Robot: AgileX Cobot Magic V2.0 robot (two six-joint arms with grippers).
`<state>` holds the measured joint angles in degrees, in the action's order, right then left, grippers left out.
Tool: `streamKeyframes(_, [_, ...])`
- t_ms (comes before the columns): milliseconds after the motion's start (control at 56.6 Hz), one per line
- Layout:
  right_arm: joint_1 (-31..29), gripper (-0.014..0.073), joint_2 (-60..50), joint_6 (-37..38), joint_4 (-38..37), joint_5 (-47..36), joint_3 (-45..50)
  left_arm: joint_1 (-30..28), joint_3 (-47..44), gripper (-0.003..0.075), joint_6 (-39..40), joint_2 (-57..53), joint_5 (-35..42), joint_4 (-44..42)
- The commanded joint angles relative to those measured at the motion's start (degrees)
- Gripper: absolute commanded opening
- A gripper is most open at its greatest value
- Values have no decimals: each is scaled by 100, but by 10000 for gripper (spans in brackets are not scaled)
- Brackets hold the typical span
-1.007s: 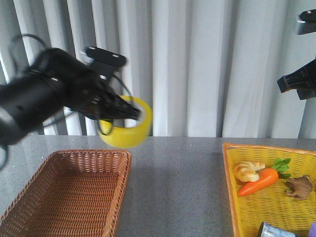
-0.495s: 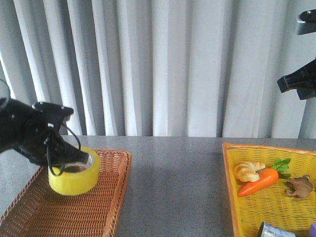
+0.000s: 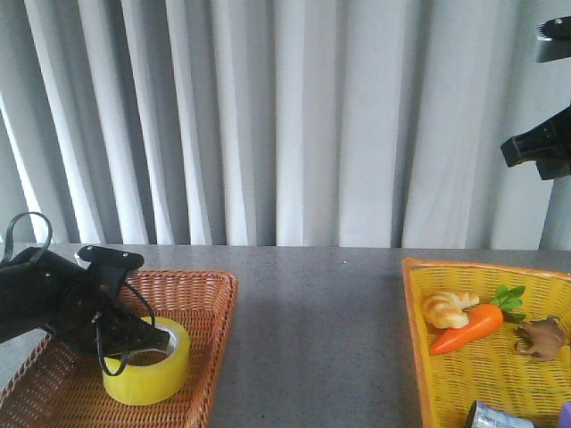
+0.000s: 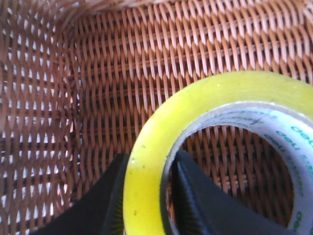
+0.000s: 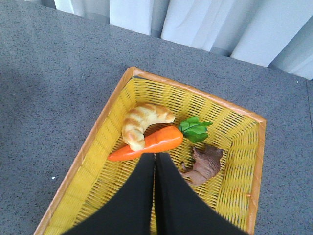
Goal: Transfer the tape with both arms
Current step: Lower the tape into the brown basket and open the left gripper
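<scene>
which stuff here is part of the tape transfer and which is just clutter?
Part of the job:
- tape, one wall pinched by the left claw
- brown wicker basket, tape inside it
- right claw, shut and empty, raised above the yellow basket

Just lying about:
- yellow basket
- croissant
- toy carrot
- brown toy animal
- silver can

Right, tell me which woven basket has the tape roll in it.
The brown wicker basket on the left; the yellow tape roll sits inside it. The yellow basket holds toys instead.
</scene>
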<state>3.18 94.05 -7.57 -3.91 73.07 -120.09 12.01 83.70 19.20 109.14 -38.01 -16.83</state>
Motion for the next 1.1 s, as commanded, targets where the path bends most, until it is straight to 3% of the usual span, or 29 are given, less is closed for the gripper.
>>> streamKeyframes(0, [-22, -8, -209, -6, -38, -134, -138, -20, 142, 8, 127, -253, 457, -25])
streamKeyframes(283, [-22, -8, -209, -6, -38, -134, -138, -72, 142, 79, 513, -88, 448, 67])
streamKeyframes(742, [-22, -8, -209, -6, -38, -134, -138, -72, 217, 465, 205, -144, 426, 68])
streamKeyframes(901, [-22, -8, -209, -6, -38, -134, -138, -36, 595, 465, 205, -354, 236, 99])
streamKeyframes(1078, [-22, -8, -209, -6, -38, -134, -138, 7, 1203, 380, 205, -1026, 216, 114])
